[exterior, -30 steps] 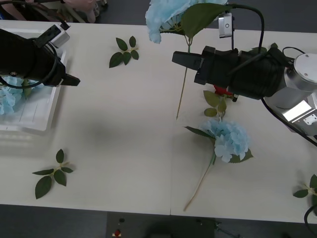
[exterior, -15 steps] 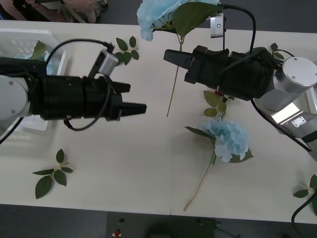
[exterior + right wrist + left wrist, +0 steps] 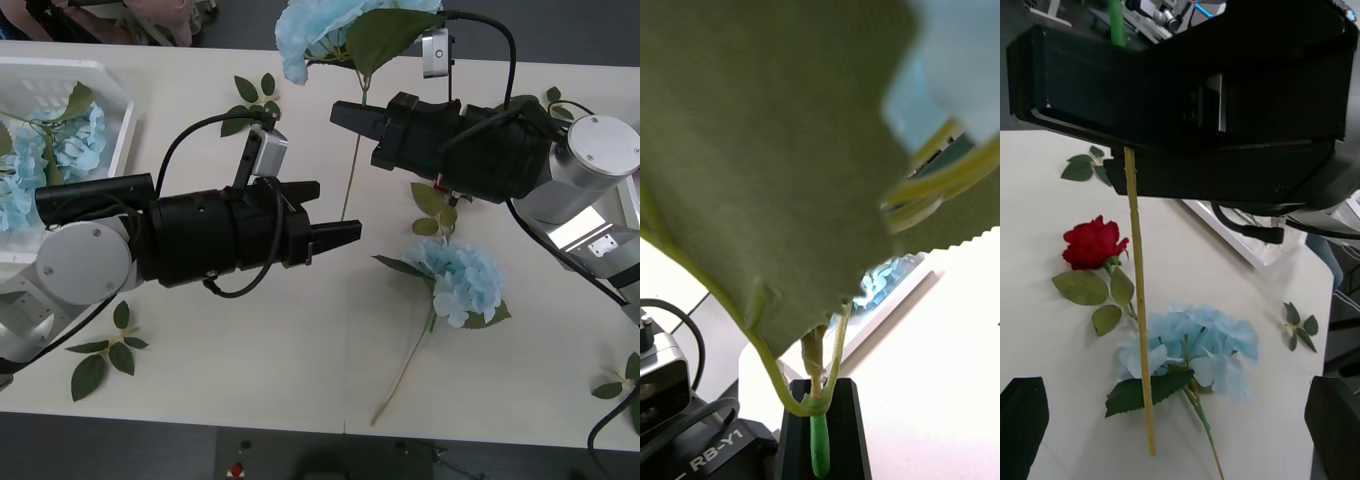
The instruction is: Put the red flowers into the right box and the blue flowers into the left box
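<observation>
A broad white table [image 3: 250, 390] carries the scene, seen from above. The left box [image 3: 118, 125], a large shallow white plastic tray with a raised rim, sits at the table's far left corner and holds pale-blue hydrangea-like clusters [image 3: 60, 150] with green leaves. The black left arm reaches across the table's middle; its left gripper [image 3: 335, 215] has its two black fingers spread apart with the lower end of a hanging stem between them. The black right arm enters from the right; its right gripper [image 3: 345, 113] is clamped on the thin stem of a raised blue flower [image 3: 315, 30], a fluffy pale-blue cluster with a broad green leaf held above the table's far edge, its long pale stem [image 3: 351, 180] hanging down toward the tabletop. In the right wrist view that stem [image 3: 818, 442] is pinched at the black fingers under the large leaf. A second blue flower [image 3: 462, 280] lies flat on the table right of centre, its stem pointing toward the near edge. A red rose [image 3: 1093, 241], a small deep-red bloom with olive-green leaves, lies just beside it, beneath the right arm. Loose green leaf sprigs [image 3: 105, 350] lie scattered near the table's edges.
</observation>
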Motion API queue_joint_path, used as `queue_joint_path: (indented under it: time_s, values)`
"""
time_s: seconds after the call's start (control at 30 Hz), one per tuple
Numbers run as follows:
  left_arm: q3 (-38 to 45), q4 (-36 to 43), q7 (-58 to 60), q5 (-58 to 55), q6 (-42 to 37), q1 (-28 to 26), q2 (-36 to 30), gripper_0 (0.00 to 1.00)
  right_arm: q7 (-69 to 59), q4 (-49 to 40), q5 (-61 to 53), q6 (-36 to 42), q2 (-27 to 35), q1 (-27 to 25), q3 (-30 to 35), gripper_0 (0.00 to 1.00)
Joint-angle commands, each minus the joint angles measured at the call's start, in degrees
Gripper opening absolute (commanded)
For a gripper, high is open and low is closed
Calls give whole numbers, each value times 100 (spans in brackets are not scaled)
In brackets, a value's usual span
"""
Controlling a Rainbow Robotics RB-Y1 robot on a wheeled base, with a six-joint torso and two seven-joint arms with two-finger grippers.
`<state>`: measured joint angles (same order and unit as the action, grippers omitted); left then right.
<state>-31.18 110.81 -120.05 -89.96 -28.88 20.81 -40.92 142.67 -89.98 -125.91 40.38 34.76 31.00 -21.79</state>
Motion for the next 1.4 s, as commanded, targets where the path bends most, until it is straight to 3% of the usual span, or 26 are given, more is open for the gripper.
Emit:
queue_joint_path:
  time_s: [0.03,0.2,0.23,0.27,0.3,0.37,0.4,0.43,1.07,1.1,1.13,1.17,1.2,1.3,1.4]
  values:
    - [-125,-69,96,14,119,433,-215,100,41,-143,-22,-13,-57,73,25,0]
    - [-626,-376,79,-188,348,855,-215,100,41,-143,-22,-13,-57,73,25,0]
    - [-749,-429,79,-188,489,934,-215,80,41,-143,-13,-13,-57,73,25,0]
    - [-784,-447,79,-180,524,969,-223,70,41,-143,-22,-13,-57,73,25,0]
    - [-837,-508,79,-180,550,1039,-232,48,41,-143,-22,-13,-57,73,16,0]
    - [-863,-605,79,-188,550,1145,-232,18,41,-143,-22,-13,-57,73,25,0]
    - [-881,-631,79,-180,550,1180,-223,4,41,-143,-22,-13,-57,73,25,0]
    - [-890,-657,79,-180,550,1215,-206,0,41,-143,-22,-13,-57,73,16,0]
    - [-872,-754,96,-224,550,1285,-188,0,15,-143,-127,-48,-48,99,25,0]
    - [-854,-754,96,-259,550,1285,-232,0,50,-143,-109,-92,-39,99,25,5]
    - [-828,-754,105,-285,550,1285,-294,0,85,-143,-83,-127,-31,99,25,36]
    - [-784,-754,105,-382,550,1312,-408,0,103,-152,-48,-136,-4,134,16,56]
    - [-740,-737,96,-549,550,1338,-549,0,111,-143,-4,-144,40,169,25,65]
    - [-670,-605,96,-1102,541,1435,-1023,0,129,-152,102,-162,145,231,25,80]
    - [-661,-508,96,-1621,524,1531,-1586,0,94,-143,75,-136,233,248,25,82]
